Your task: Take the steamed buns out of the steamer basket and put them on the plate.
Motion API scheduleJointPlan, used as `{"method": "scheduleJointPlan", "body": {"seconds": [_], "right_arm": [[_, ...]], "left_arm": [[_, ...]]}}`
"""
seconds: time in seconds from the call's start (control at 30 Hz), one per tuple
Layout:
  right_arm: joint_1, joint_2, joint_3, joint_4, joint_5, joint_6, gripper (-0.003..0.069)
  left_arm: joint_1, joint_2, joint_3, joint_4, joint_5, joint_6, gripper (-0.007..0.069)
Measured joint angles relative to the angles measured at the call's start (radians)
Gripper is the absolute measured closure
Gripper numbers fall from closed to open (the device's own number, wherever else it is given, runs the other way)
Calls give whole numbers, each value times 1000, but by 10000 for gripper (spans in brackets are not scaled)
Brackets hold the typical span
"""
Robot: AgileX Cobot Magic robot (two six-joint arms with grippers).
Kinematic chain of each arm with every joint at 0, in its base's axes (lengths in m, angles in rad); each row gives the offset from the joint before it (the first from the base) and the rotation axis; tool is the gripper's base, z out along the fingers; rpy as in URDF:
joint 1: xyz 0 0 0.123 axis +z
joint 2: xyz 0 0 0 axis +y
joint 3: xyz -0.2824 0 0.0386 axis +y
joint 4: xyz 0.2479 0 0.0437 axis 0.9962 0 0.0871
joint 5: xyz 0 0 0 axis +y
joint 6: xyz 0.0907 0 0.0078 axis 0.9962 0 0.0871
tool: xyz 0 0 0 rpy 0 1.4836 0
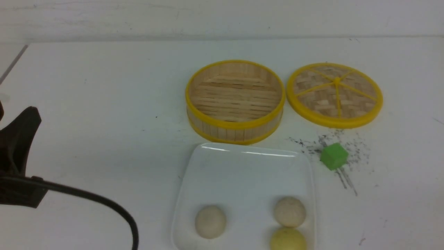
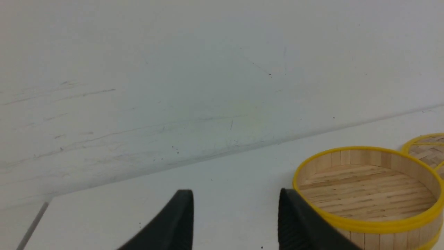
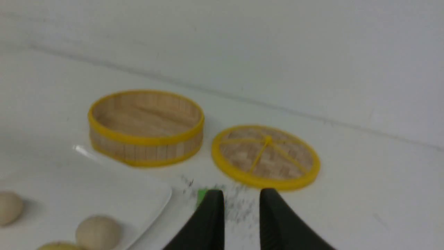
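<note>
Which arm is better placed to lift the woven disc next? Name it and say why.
Right. The woven disc lies on the robot's right of the steamer basket, and the right gripper hangs slightly open facing it; the left gripper is on the basket's far side.

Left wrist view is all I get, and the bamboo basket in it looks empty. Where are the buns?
Observer: All three steamed buns lie on the white plate, which sits just on the robot's side of the steamer basket.
Operator: Are they all alike?
Observer: No. Two are cream, and the pale yellow bun lies right beside one cream bun at the plate's near right corner.
Operator: Is anything else on the table?
Observer: A green cube stands off the plate's far right corner, among dark scuff marks.
</note>
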Motion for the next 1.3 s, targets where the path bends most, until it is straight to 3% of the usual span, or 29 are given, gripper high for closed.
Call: {"method": "scheduleJointPlan", "body": {"seconds": [0.1,0.2,0.73,1.3], "right_arm": [[0,0,-2,48,193,-4,489],[0,0,7,59,229,-9,489],[0,0,303,48,-371,-11,484],[0,0,333,51,-421,-11,460]], "left_arm": [[0,0,0,0,0,13,267],[0,0,0,0,0,16,267],[0,0,0,0,0,21,295],[0,0,0,0,-1,21,307]]}}
